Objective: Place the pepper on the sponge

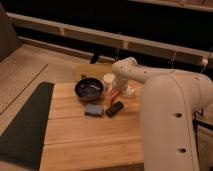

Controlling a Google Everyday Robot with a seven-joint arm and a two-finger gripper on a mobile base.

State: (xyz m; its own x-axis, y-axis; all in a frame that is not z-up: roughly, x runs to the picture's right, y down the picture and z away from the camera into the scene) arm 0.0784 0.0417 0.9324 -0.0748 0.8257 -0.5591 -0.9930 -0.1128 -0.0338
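The small orange-red pepper [113, 95] lies on the wooden table [90, 140], between the dark bowl [89, 89] and a small white boxy object [130, 92]. My gripper [117, 89] hangs right over the pepper, pointing down, its jaws open and mostly hidden by the white wrist. The blue-grey sponge [93, 109] lies flat in front of the bowl, left of a black rectangular block [115, 108]. Nothing rests on the sponge.
A white cup [108, 79] stands behind the pepper, next to the bowl. A yellowish board [92, 70] lies at the table's far edge. A dark mat [25, 125] runs along the table's left side. My bulky white arm [170, 120] fills the right.
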